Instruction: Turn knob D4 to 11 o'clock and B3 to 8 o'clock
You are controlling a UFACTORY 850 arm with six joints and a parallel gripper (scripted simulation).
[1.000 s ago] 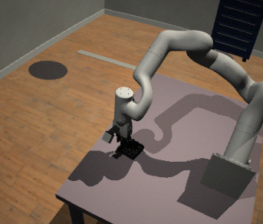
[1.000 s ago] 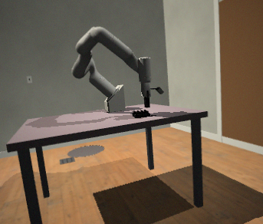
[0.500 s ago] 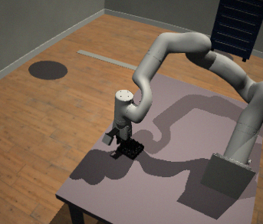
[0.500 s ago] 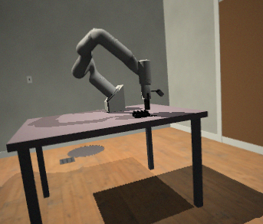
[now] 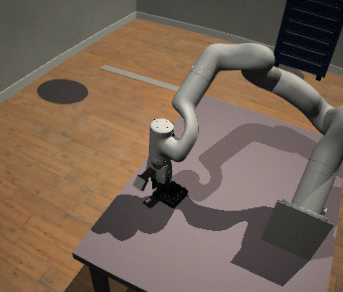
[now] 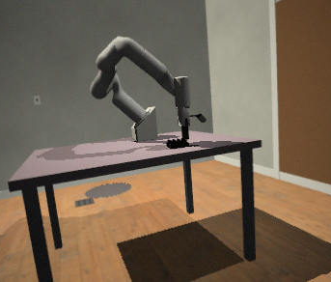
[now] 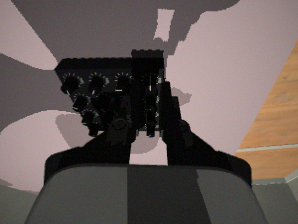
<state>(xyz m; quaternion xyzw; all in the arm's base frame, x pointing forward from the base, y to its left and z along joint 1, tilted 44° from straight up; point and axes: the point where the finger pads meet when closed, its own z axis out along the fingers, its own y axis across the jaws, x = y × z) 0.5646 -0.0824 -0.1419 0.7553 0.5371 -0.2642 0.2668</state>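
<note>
The knob box [image 7: 112,95] is a small black box with rows of dark knobs. It stands on the table near the left edge in the top view [image 5: 171,194] and shows small in the exterior view [image 6: 178,143]. My gripper [image 7: 150,93] points straight down over the box's right-hand column of knobs. Its fingers stand a narrow gap apart, on either side of one knob [image 7: 150,107] toward the near edge of the box. I see no squeeze on that knob. The printed names and white lines are too dark to read. The gripper also shows in the top view [image 5: 158,189] and the exterior view [image 6: 185,137].
The arm's base [image 5: 297,227] stands at the table's right side. The table's left edge [image 5: 112,200] runs close beside the box, with wooden floor below. A dark blue cabinet [image 5: 309,32] stands far back in the room.
</note>
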